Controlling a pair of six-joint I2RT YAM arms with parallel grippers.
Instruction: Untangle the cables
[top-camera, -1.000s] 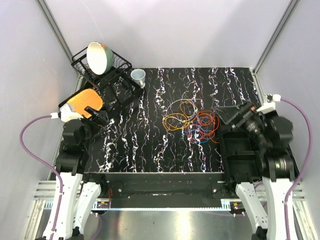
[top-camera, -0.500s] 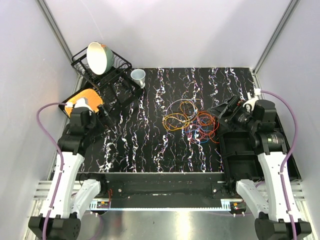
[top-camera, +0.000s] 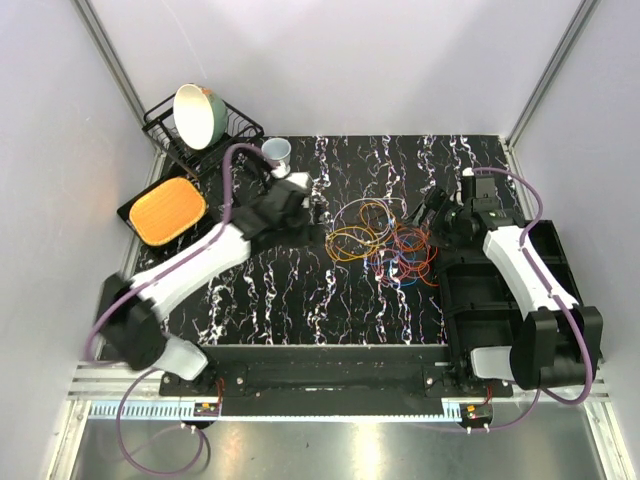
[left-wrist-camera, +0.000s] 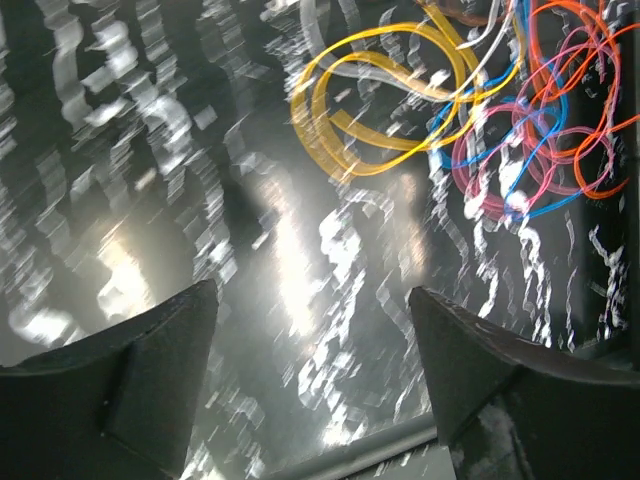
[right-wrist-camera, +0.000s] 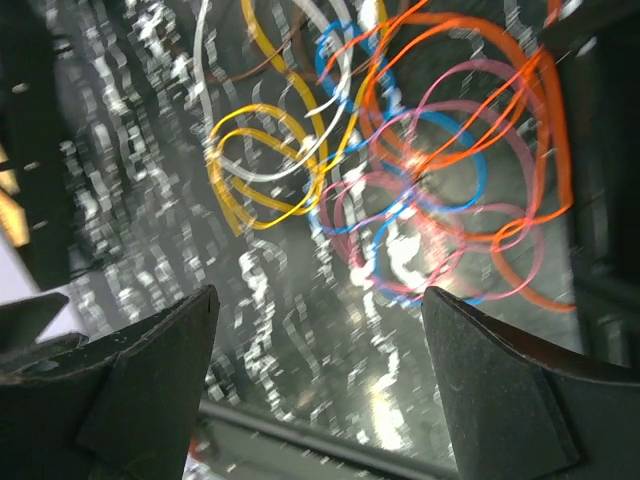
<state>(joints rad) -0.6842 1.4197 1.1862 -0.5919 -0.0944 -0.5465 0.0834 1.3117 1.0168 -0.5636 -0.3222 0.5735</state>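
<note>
I see the cables (top-camera: 385, 245) in one loose tangle on the black marbled table (top-camera: 270, 300), right of centre. The yellow loops are on the left, the orange, red, blue and pink ones on the right. My left gripper (top-camera: 316, 218) hovers just left of the yellow loops, fingers (left-wrist-camera: 150, 370) spread wide and gripping nothing. My right gripper (top-camera: 432, 215) is at the pile's right edge, fingers (right-wrist-camera: 500, 380) also released, with the tangle ahead of them. I can't tell whether it touches the cables. At far left, a bowl (top-camera: 198, 113) sits in a dish rack (top-camera: 235, 130), with a cup (top-camera: 277, 152) beside it.

Top-down; wrists apparently close over cables (top-camera: 385, 245)
</note>
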